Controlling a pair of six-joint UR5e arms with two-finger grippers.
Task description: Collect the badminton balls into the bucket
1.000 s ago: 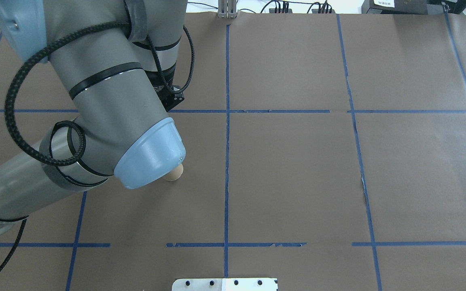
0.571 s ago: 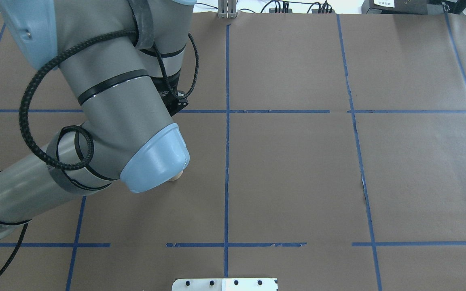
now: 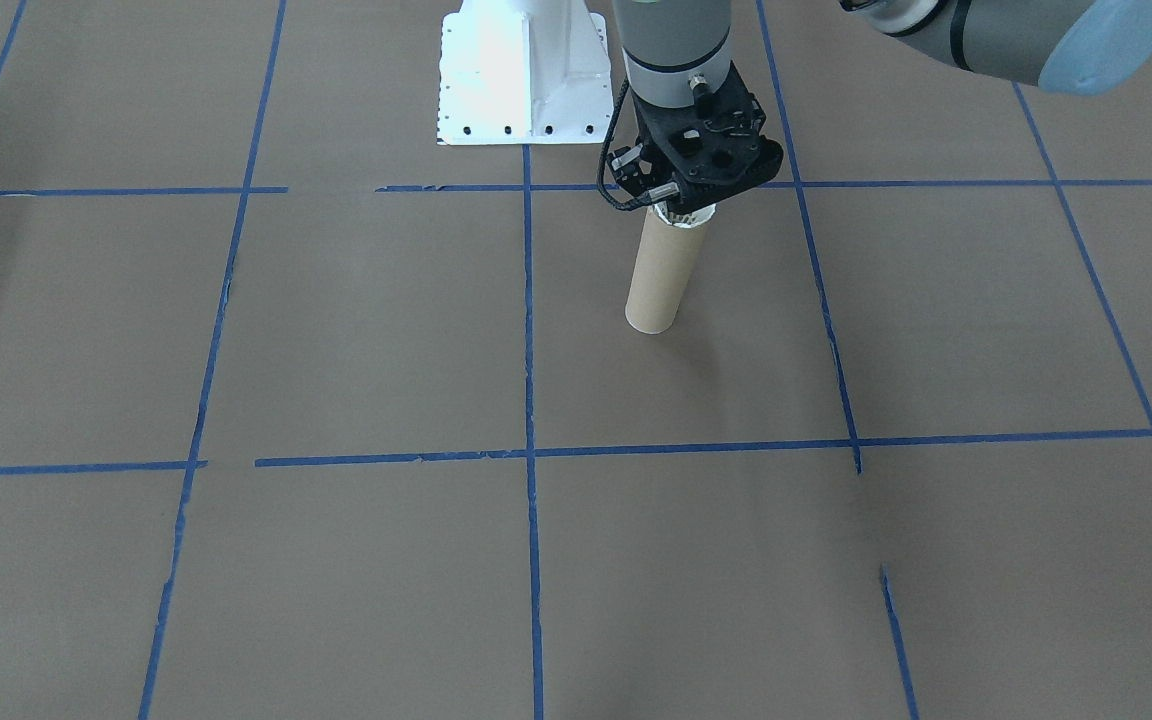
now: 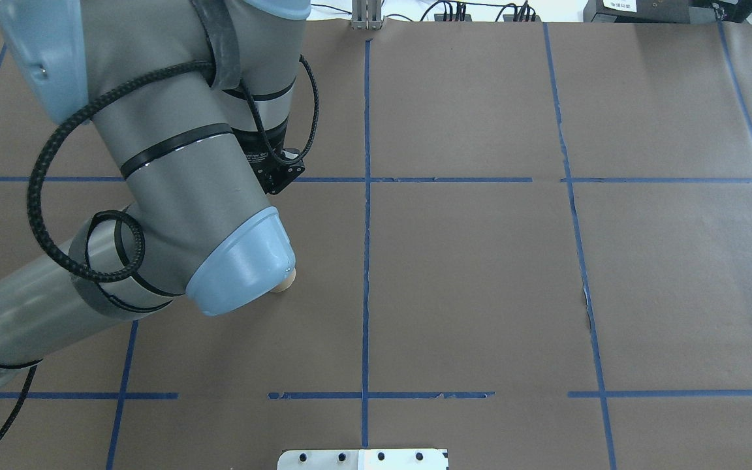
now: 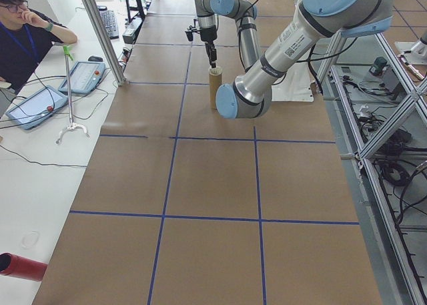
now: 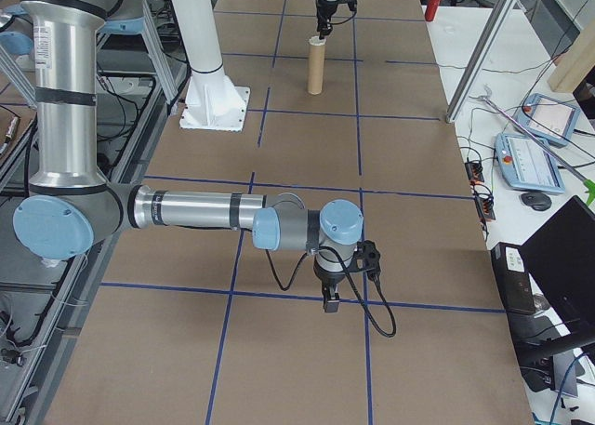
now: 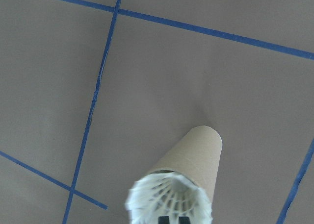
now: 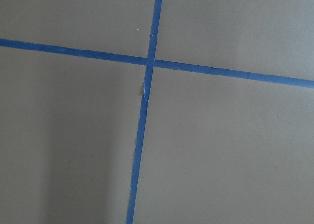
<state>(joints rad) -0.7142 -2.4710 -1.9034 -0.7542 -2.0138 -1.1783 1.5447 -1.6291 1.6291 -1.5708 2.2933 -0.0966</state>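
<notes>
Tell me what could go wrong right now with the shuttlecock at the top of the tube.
The shuttlecock sits at the mouth of the cardboard tube, its skirt about as wide as the opening, so the feathers could catch on the rim and jam. The tube is tall, narrow and held by nothing, so a sideways nudge from the left gripper might tip it.

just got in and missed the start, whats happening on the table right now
The left gripper is right over the open top of the upright cardboard tube, with the white feather shuttlecock sitting at the mouth, its skirt still above the rim. Whether the fingers still pinch it is hidden. The right arm hangs over bare brown paper elsewhere on the table, its gripper holding nothing as far as the views show. A person sits at the side bench, watching.
</notes>
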